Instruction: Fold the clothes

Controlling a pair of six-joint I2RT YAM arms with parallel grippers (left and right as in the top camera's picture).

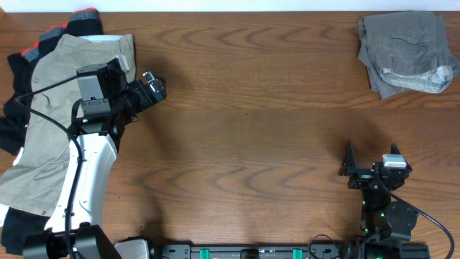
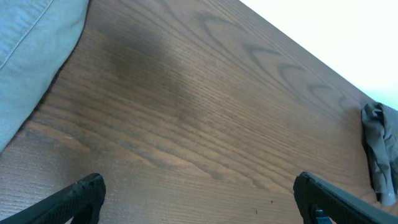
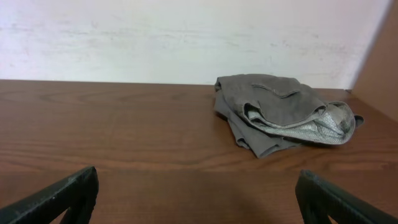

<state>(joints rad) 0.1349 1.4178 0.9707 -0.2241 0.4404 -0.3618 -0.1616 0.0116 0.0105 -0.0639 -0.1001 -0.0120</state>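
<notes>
Folded dark grey shorts [image 1: 406,52] with a pale pocket lining lie at the table's far right; they also show in the right wrist view [image 3: 283,115] and at the edge of the left wrist view [image 2: 380,152]. Khaki-beige shorts [image 1: 50,108] lie spread at the left, over black and red-banded pieces [image 1: 54,32]; their edge shows in the left wrist view [image 2: 34,56]. My left gripper [image 1: 152,86] is open and empty, just right of the khaki shorts, over bare wood [image 2: 199,199]. My right gripper [image 1: 350,169] is open and empty near the front right [image 3: 199,199].
The wooden table [image 1: 251,129] runs between the two piles. A white wall [image 3: 186,37] stands behind the far edge. The left arm's white link [image 1: 90,176] lies over the khaki shorts.
</notes>
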